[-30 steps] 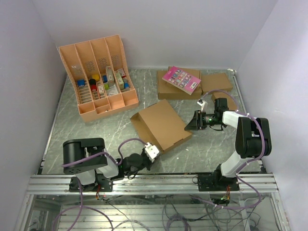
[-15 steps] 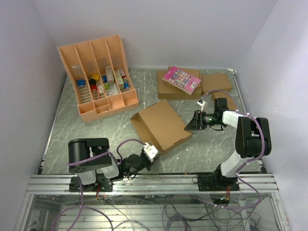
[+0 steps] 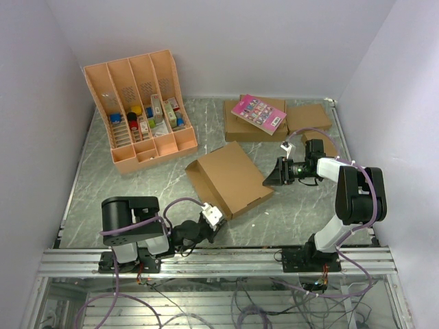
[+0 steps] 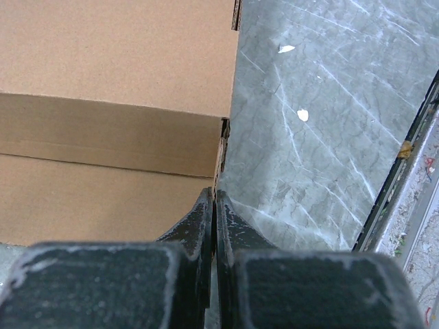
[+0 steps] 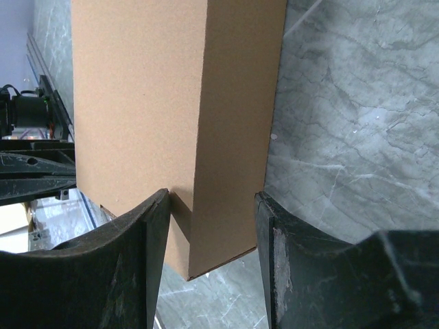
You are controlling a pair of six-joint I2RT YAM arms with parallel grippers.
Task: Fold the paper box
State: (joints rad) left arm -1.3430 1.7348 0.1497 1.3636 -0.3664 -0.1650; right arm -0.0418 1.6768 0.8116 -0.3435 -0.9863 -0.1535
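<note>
Flat on the grey marble desk (image 3: 103,178), about midway across and turned at a slant: the paper box (image 3: 230,177), plain brown corrugated cardboard, with a narrow strip turned up along its left edge.

At the box's near corner, the left fingers (image 4: 197,219): pressed together, the thin cardboard edge of the box between them, low over the desk. In the left wrist view, tips aimed straight at the line where a creased side panel of the box (image 4: 116,130) ends and bare marble begins.

At the box's right corner, the right fingers (image 3: 271,177): apart, reaching in from the right on a low, outstretched arm. In the right wrist view (image 5: 147,233), the corner of the box (image 5: 171,103) down between the two fingers, a lit face to the left, a shaded face to the right, the left finger overlapping the lit face. Pressing on the cardboard or merely standing round it: cannot tell.

Back left: an orange-tan compartment tray (image 3: 122,82), small coloured items in its lower sections. Back right: a flat brown cardboard box (image 3: 240,129) with a pink printed card (image 3: 258,114) on top, and a smaller brown cardboard piece (image 3: 309,118) just beside it. On the marble near the left fingers, two small white specks (image 4: 302,115).
</note>
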